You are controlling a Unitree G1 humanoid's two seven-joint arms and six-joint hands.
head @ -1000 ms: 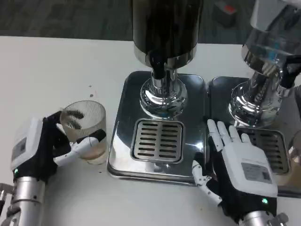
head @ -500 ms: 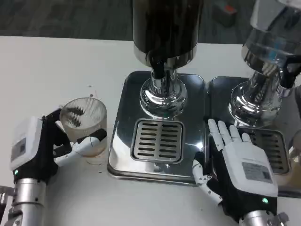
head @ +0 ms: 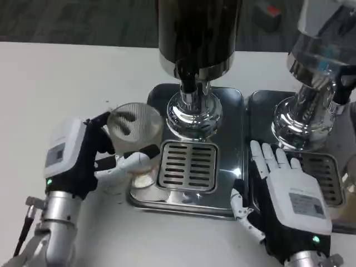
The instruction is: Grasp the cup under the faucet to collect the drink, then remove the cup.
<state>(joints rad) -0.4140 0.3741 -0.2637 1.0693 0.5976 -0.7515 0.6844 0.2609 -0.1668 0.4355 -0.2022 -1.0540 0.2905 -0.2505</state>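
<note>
In the head view our left hand (head: 78,158) has its fingers wrapped round the cup (head: 135,135), a ribbed clear glass; a white and black finger crosses the cup's front low down, and dark fingers show through its wall on the far side; the cup is about upright, its mouth facing up, and it sits over the left edge of the steel drip tray (head: 146,192), just left of the slotted grille (head: 187,166); we cannot tell whether its base touches the tray; the faucet (head: 189,83) hangs from the dark dispenser (head: 197,30) above the tray's rear, up and to the right of the cup, so the cup is beside the spout and not beneath it. Our right hand (head: 289,197) holds nothing; it lies palm down with fingers straight and slightly apart, over the seam between the first tray and a second tray (head: 261,103) on the right; a second dispenser (head: 320,53) with a clear tank stands there on a chrome foot; the white bench (head: 61,78) carries it all.
</note>
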